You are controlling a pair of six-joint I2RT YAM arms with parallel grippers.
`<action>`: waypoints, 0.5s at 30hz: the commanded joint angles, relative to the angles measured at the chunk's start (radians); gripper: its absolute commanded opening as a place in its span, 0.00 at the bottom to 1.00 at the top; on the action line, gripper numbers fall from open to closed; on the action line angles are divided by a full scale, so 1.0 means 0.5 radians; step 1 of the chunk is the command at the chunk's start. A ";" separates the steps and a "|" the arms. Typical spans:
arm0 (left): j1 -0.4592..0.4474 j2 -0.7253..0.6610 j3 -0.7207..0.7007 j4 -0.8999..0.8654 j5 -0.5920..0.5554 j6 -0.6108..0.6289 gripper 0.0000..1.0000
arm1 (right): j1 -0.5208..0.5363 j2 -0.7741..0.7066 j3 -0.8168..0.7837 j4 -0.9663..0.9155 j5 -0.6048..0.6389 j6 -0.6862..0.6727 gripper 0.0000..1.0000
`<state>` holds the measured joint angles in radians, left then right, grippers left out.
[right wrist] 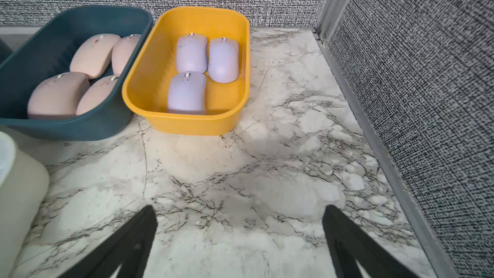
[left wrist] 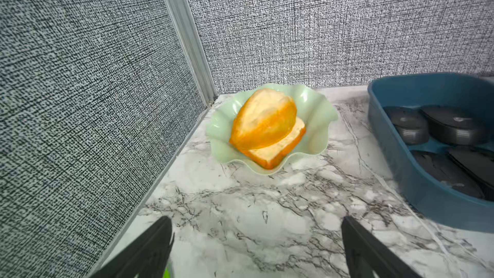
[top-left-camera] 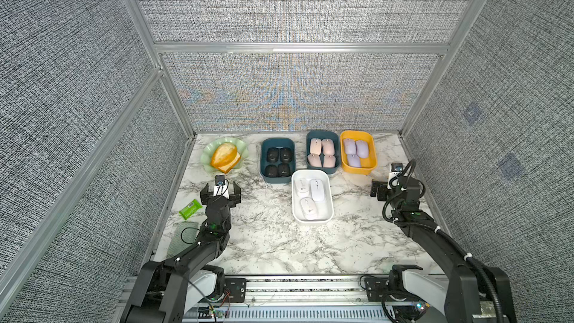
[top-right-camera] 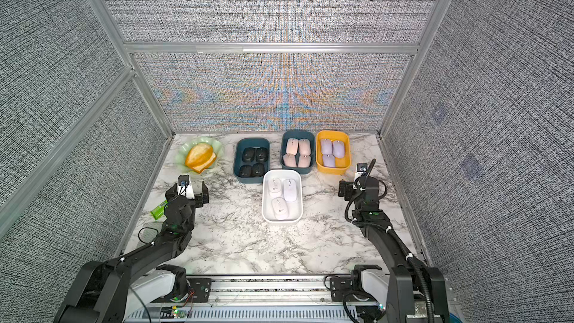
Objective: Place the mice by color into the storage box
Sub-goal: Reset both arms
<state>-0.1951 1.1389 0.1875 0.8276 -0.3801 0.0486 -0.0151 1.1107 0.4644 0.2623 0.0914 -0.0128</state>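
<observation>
Black mice: you have four smooth oval black mice [top-left-camera: 273, 154] lying two by two in the dark teal plastic box [top-left-camera: 277, 143], towards the left of the back row.
Pale pink mice: four pale pink mice [top-left-camera: 316, 146] fill the second dark teal plastic box [top-left-camera: 322, 133], also two by two, to the right of the first.
Lilac mice: three lilac mice [top-left-camera: 350, 146] sit in the yellow plastic box [top-left-camera: 369, 160], just beside the second teal one. Two lie side by side at the far end and one lies nearer you. The near right corner shows bare yellow floor.
White mice: three white mice [top-left-camera: 316, 190] lie in the white plastic box [top-left-camera: 325, 211], which stands nearer you than the other boxes, in front of the two teal ones.
Left gripper: your left gripper [left wrist: 255, 221] hovers over the white-and-grey marble tabletop [top-left-camera: 267, 243]. Its jaws are wide apart with only marble between them, and it faces the orange-yellow bread loaf [top-left-camera: 223, 153] on its pale green wavy-edged plate [top-left-camera: 207, 150].
Right gripper: your right gripper [right wrist: 238, 208] hangs above bare marble near the yellow box. Its jaws are spread wide and only tabletop shows between them.
Green packet: a small green wrapped packet [top-left-camera: 190, 209] lies at the table's left edge, beside the left arm.
</observation>
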 commanded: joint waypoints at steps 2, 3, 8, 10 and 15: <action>0.151 0.201 -0.083 0.446 0.223 -0.111 0.99 | -0.069 0.137 -0.138 0.480 -0.132 0.015 0.99; 0.162 0.306 -0.103 0.558 0.294 -0.090 0.99 | -0.106 0.189 -0.157 0.524 -0.203 0.030 0.99; 0.194 0.542 0.011 0.575 0.334 -0.081 0.99 | -0.141 0.427 -0.273 1.029 -0.331 0.107 0.99; 0.264 0.586 0.097 0.464 0.464 -0.101 0.99 | -0.140 0.511 -0.273 1.127 -0.335 0.095 0.99; 0.295 0.597 0.132 0.405 0.509 -0.113 0.99 | -0.139 0.823 -0.417 1.689 -0.159 0.161 0.99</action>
<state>-0.0505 1.4338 0.2485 1.0378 -0.1680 0.0063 -0.0853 1.4689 0.2829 0.8677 -0.0292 0.0399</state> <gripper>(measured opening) 0.993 0.991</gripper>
